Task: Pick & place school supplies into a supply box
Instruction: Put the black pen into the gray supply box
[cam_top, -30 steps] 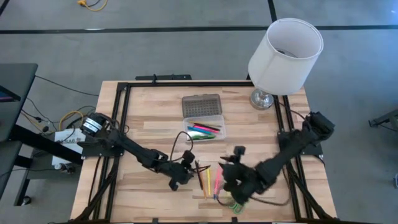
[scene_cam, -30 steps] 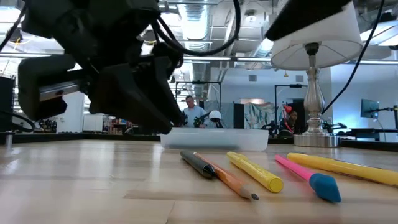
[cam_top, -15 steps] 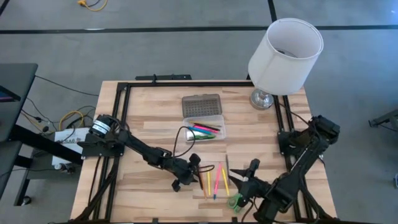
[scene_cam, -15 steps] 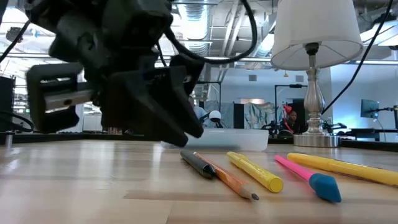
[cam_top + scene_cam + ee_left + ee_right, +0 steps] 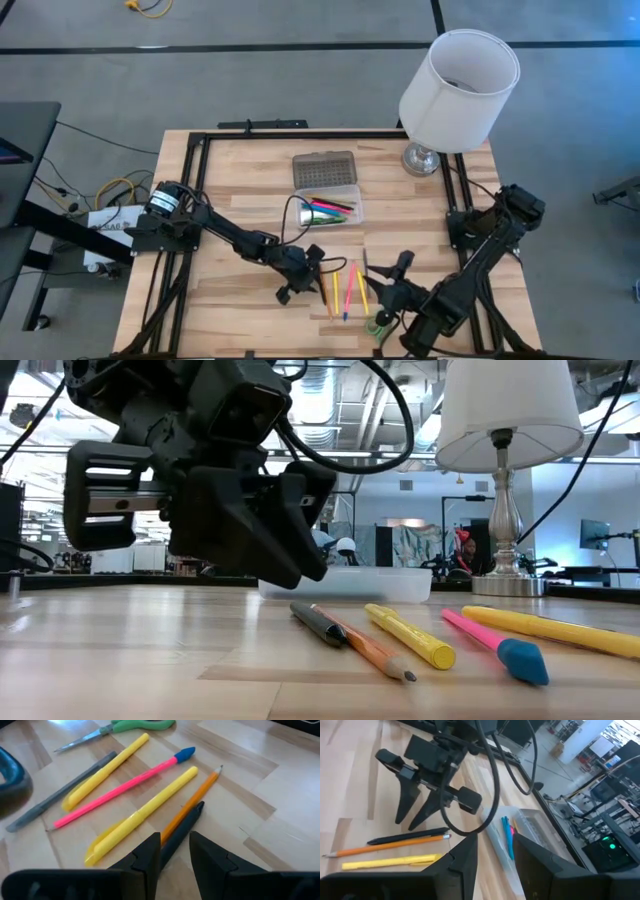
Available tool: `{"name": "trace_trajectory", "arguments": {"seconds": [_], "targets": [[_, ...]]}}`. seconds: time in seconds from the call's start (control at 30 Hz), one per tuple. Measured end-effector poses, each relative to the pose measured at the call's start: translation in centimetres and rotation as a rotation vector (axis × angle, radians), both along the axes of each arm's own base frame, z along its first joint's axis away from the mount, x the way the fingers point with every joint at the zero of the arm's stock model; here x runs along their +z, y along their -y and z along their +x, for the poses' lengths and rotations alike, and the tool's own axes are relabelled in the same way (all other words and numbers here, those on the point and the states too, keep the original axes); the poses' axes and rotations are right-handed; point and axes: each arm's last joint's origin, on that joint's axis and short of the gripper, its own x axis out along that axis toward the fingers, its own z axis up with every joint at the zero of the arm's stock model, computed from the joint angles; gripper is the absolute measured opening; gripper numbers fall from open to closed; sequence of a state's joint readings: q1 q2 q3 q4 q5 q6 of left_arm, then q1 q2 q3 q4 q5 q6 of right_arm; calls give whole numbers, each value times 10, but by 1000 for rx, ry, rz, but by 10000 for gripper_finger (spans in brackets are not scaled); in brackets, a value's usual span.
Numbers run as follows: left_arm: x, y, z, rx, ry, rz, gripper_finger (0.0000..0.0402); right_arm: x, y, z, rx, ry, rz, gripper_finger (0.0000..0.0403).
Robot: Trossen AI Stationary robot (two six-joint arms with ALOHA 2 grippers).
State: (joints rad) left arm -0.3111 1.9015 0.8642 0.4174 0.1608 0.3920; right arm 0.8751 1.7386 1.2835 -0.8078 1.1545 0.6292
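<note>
A wooden desk (image 5: 230,200) is seen from above, with two dark robot arms reaching in from its sides.

On the left, the left arm is stretched across the desk, and the left gripper (image 5: 312,268) is lowered just beside the loose school supplies. Its fingers (image 5: 150,854) are parted, with nothing grasped, and are set on either side of a dark pen (image 5: 182,827), which lies flat on the wood next to an orange pencil (image 5: 187,807).

Just right of these, a yellow marker (image 5: 142,815), a pink pencil with a blue cap (image 5: 120,787), a second yellow marker (image 5: 107,770) and a grey pen (image 5: 60,795) are laid roughly side by side. Green-handled scissors (image 5: 135,726) are placed beyond them, at the near edge of the desk.

Toward the back middle of the desk, the clear supply box (image 5: 327,205) is seen with its dotted grey lid (image 5: 324,168) folded open; several coloured pens are already held inside.

On the right, the right gripper (image 5: 392,292) is raised near the front edge, released, its fingers (image 5: 462,857) spread and empty.

At the back right corner, a lamp with a white shade (image 5: 458,88) is stood.
</note>
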Motion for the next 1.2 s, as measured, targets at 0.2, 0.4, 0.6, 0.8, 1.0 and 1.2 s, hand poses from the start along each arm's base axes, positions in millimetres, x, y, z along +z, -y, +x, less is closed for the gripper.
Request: {"name": "trace_trajectory", "arguments": {"seconds": [0.2,0.4,0.6,0.8,1.0,1.2], "targets": [[0,-3,1,5,0,10,98,0,2,2,-6,-3,3,118],[-1,-4,1,-6,7,36,79,0,2,2,-6,-3,3,118],[-15,-4,3,-8,-11,49,69,0,1,2,-5,-3,6,118],[-18,-5,5,6,-6,45,69,0,1,2,-3,-5,12,118],[-19,-6,5,37,-14,62,69,0,1,2,-2,-4,13,118],[-22,-8,2,61,-68,77,69,0,1,2,-2,-3,13,118]]}}
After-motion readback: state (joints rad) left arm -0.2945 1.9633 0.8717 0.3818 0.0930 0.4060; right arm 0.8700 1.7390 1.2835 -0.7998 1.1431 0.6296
